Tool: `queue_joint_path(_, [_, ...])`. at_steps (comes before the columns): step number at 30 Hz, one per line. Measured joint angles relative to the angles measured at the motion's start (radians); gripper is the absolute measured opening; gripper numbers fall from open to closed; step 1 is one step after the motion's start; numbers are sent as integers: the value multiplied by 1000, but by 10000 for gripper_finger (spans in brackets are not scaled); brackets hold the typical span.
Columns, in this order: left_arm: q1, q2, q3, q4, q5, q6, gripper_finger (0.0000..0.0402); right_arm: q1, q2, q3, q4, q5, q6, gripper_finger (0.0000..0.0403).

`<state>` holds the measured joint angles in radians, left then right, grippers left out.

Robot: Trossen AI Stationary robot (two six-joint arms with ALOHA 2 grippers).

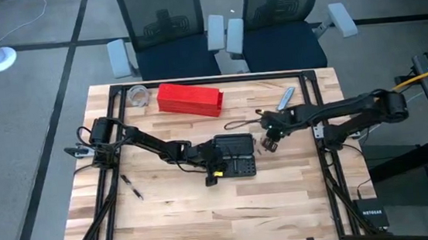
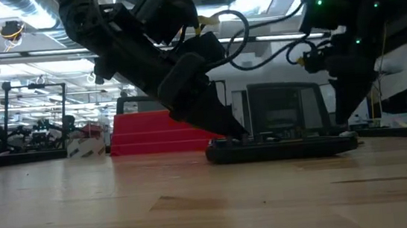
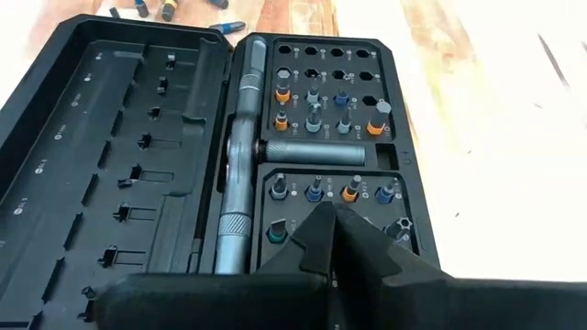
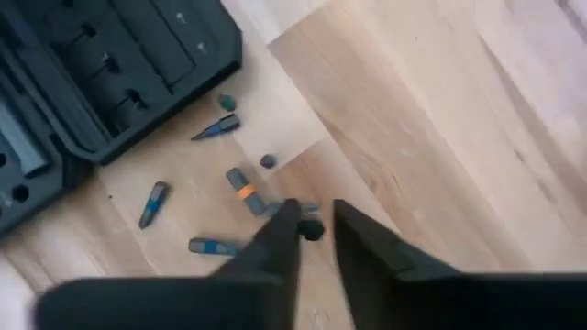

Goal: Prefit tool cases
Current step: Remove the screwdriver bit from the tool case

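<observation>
Wooden worktop (image 1: 176,216), centre frame: right gripper (image 4: 315,223), jaws slightly spread, straddles a loose bit (image 4: 313,231). Pinch it squarely. Left gripper (image 3: 332,213), jaws pressed together, steadies the open tool case (image 3: 138,137).

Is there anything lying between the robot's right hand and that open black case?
Yes. The right hand hovers over loose bits scattered on bare wood beside the open black case; only those small bits lie between them.
</observation>
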<state>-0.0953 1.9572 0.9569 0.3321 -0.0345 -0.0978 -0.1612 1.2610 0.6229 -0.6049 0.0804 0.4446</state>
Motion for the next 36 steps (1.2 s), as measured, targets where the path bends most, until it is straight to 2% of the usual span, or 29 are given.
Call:
queue_joint_path(7, [12,0,0,0,1,-12,0,-22,6,28,-14,-76,-4,229])
queue_joint_path(11, [17,0,0,1,-7,-21,0,-2,5,75,37,-243,15,268])
queue_joint_path(13, [20,0,0,1,-6,-23,0,41,5,93,110,-296,13,269])
queue_joint_path(15, [24,0,0,1,-6,-23,0,98,14,110,185,-301,-22,260])
queue_joint_path(19, [26,0,0,3,-8,-23,0,220,77,144,271,-265,-104,228])
queue_joint_path(24, [26,1,0,6,-10,-23,0,323,209,208,259,-228,-191,187])
queue_joint_path(31, [24,1,-1,5,-9,-25,0,352,362,312,217,-163,-271,159])
queue_joint_path(36, [17,1,-1,2,-10,-26,0,348,376,333,144,-58,-271,142])
